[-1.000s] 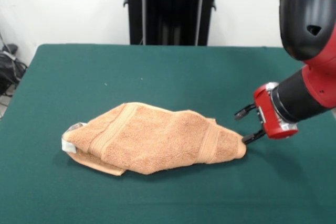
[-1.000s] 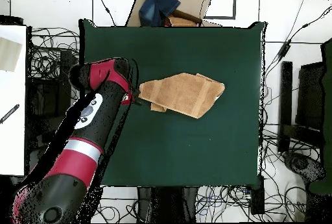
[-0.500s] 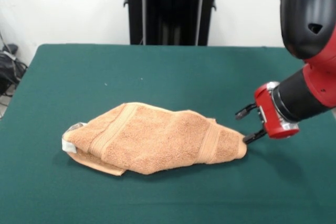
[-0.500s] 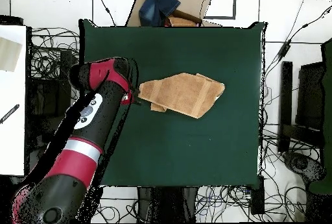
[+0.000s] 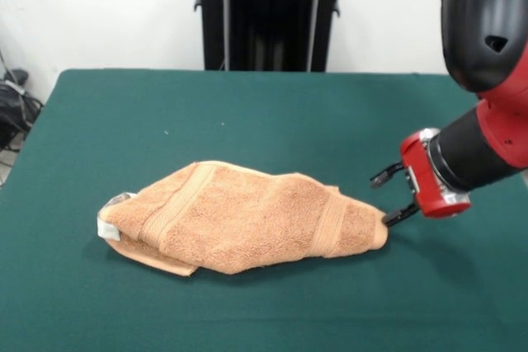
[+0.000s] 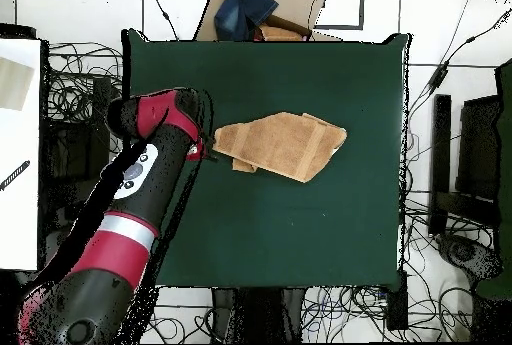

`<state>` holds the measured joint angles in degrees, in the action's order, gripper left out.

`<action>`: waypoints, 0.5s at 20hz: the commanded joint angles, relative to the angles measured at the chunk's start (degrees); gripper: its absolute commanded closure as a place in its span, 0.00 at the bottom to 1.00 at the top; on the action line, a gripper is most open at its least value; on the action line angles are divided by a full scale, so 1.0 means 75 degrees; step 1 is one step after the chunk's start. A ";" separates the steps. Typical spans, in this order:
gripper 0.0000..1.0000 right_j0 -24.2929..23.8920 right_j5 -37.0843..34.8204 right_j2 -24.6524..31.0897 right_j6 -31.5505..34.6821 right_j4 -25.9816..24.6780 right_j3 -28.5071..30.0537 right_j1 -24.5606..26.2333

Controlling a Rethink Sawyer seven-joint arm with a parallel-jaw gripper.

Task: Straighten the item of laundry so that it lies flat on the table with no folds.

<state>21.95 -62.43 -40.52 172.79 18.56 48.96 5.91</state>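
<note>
Terry towel (image 5: 239, 218) lies folded on the table (image 5: 247, 113); my gripper (image 5: 386, 198) waits with fingers spread apart at its pointed end. If I pinch both layers there, pulling could drag the whole bundle instead of unfolding it.

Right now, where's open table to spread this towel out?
Bare felt of the table lies between the towel and the far edge, and in the strip along the near edge. It is crowded only at the towel's pointed end, where the open end effector sits.

Folded towel (image 6: 282, 144) (tan) on green table (image 6: 300, 231), arm (image 6: 130, 211) alongside.
</note>
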 commanded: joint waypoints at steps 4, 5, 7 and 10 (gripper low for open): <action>0.00 -0.0136 -0.0489 0.0616 0.1084 0.0127 -0.0392 0.0417; 0.00 -0.0134 -0.0522 0.0592 0.1114 0.0127 -0.0429 0.0438; 0.00 -0.0140 -0.0611 0.0557 0.1178 0.0147 -0.0548 0.0494; 0.00 -0.0110 -0.0690 0.0546 0.1192 0.0143 -0.0618 0.0539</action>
<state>21.82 -62.64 -40.53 172.79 18.56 45.97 7.26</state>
